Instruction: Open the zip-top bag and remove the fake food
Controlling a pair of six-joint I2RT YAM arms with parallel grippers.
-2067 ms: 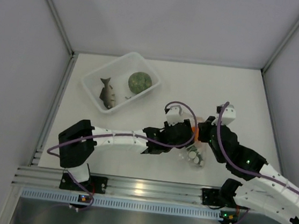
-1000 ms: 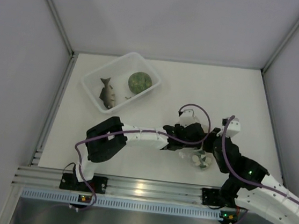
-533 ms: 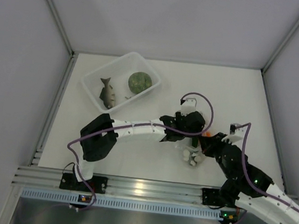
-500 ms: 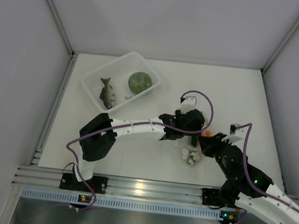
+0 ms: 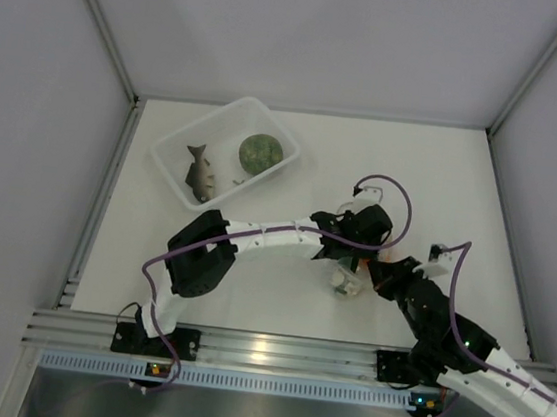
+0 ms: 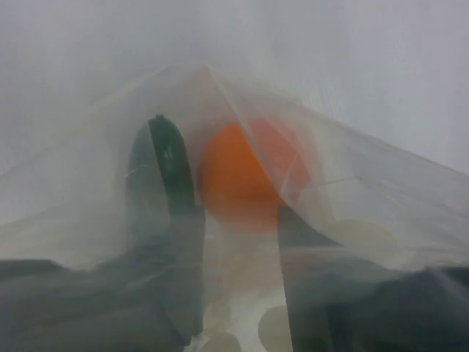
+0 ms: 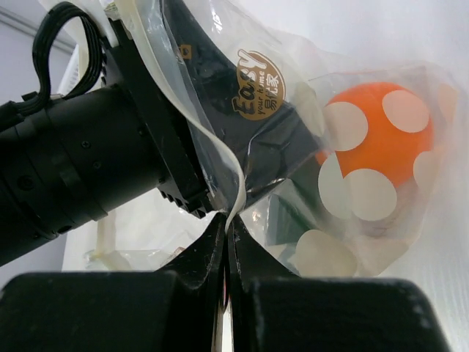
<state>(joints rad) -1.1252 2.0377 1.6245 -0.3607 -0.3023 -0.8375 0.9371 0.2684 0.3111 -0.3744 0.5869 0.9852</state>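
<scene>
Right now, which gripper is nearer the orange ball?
Left. The left gripper is inside the zip-top bag, fingers pointing at the orange ball; right gripper pinches the bag's edge, outside.

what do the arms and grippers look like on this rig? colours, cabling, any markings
The two match. The left arm and right arm have white tubular links with bulky black joint housings. A purple cable runs along each and loops free near the wrist. The left gripper and right gripper are matte black with flat fingers. No markings are legible on either.
</scene>
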